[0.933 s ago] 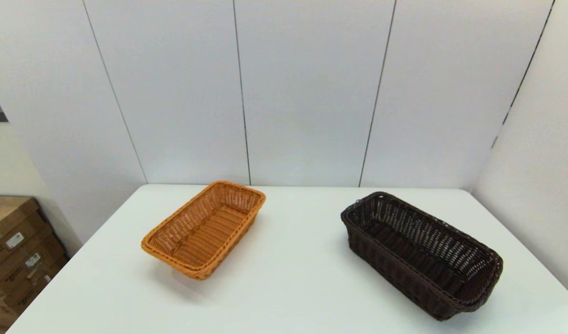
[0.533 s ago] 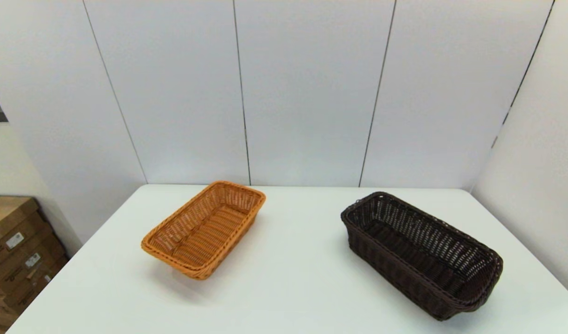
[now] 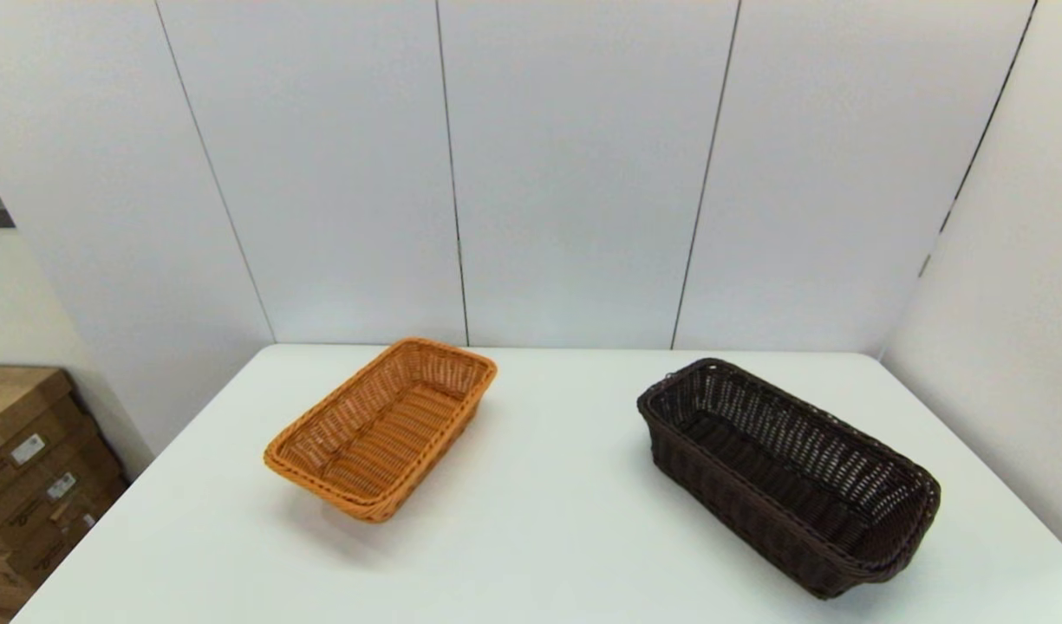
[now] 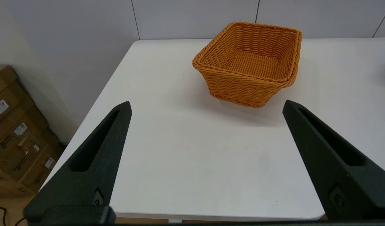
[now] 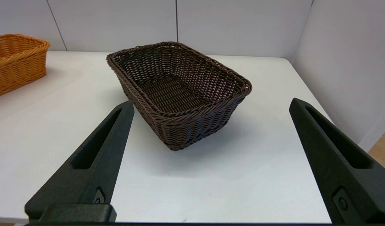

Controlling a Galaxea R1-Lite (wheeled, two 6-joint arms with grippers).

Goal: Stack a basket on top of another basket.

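My left pincer (image 4: 206, 105) hangs released, short of the orange basket (image 3: 381, 427). That basket sits on the worktop (image 3: 539, 520), well left of the dark basket (image 3: 786, 472). My right pincer (image 5: 211, 103) is released too, facing the dark basket. It looks light and stiff; I'd pinch its braided rim at the near end.
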